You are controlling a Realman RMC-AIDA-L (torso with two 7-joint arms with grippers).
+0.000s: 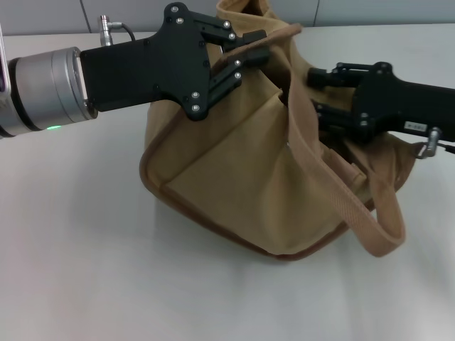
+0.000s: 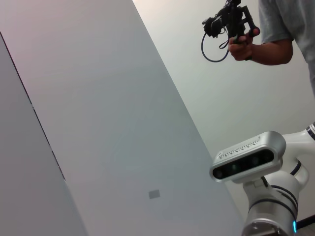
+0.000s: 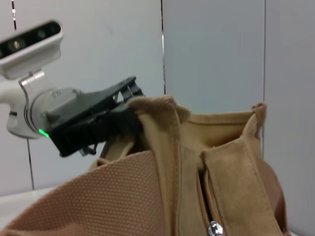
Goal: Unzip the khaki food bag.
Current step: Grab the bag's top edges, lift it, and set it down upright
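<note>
Khaki food bag [image 1: 242, 185] slumped on white table [image 1: 78, 270], between both tools. Left gripper [image 1: 249, 53] pinches the bag's upper edge; right gripper [image 1: 320, 106] reaches into the opposite side, its finger state unclear. Small label on right arm, unreadable.

No text, label or number can be read anywhere.

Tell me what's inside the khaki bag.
Nothing shows, though the bag gapes open at the top, its zipper pull low. The left gripper pinches its top edge; the right gripper is behind a strap.
</note>
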